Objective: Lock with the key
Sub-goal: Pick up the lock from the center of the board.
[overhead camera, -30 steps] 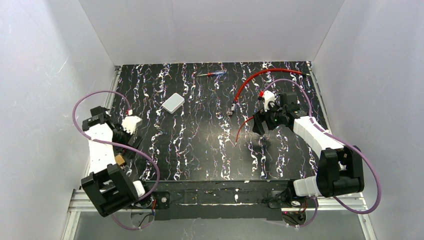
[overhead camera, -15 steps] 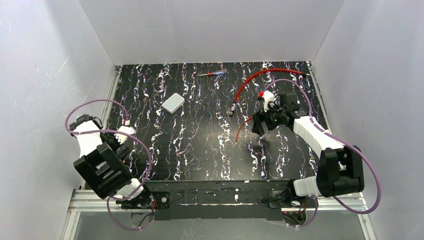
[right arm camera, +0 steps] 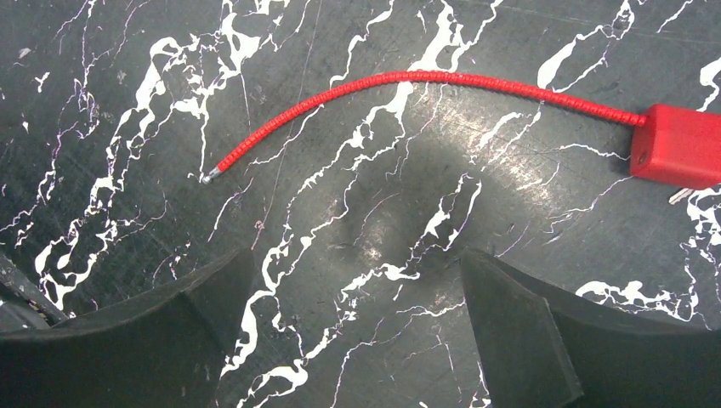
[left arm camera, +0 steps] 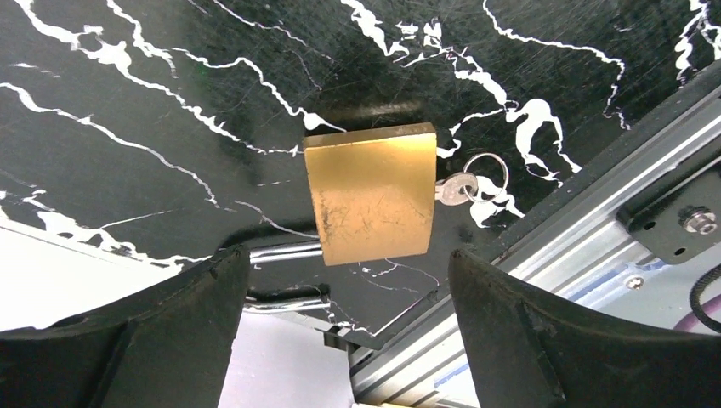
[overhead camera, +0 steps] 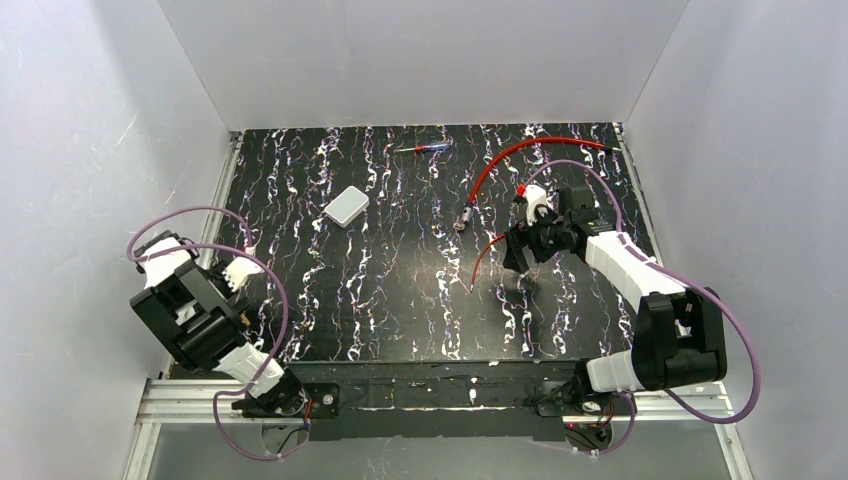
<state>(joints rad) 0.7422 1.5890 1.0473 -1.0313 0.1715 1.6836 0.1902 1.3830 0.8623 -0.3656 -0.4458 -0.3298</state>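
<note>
Black, white-veined surface (overhead camera: 400, 300), enclosed by pale walls on three sides.

1. Padlock (left arm camera: 371, 194). Brass body, lying flat at the near left edge of the surface, just beside the metal rail (left arm camera: 553, 246). Only a small part of it shows in the overhead view.
2. Shackle (left arm camera: 285, 252). Chrome, pointing toward the left finger. One leg enters the body and the other seems to lie free of it, so the padlock is probably unlocked. The shackle is partly hidden.
3. Key (left arm camera: 459, 189). Small and silver, seated in the end of the body opposite the shackle. Its ring (left arm camera: 486, 174) rests on the surface.

Handling, as judged: the body is dense, rigid and smooth-faced, and liable to slide if nudged, so it is best taken across its two narrow edges. The key is thin and offers little to pinch, so take it by the head only, with the body braced.

4. Left claw (left arm camera: 347, 272). Fingers apart, holding nothing. The padlock sits centred between the tips and just beyond them, touching neither.
5. Right claw (right arm camera: 353, 263). Fingers spread wide and empty, above bare surface, well apart from the padlock. A red cable (right arm camera: 408, 85) and its red block (right arm camera: 680, 144) lie near.
6. Sundries: white box (overhead camera: 346, 207) and screwdriver (overhead camera: 422, 148), both toward the far side.
</note>
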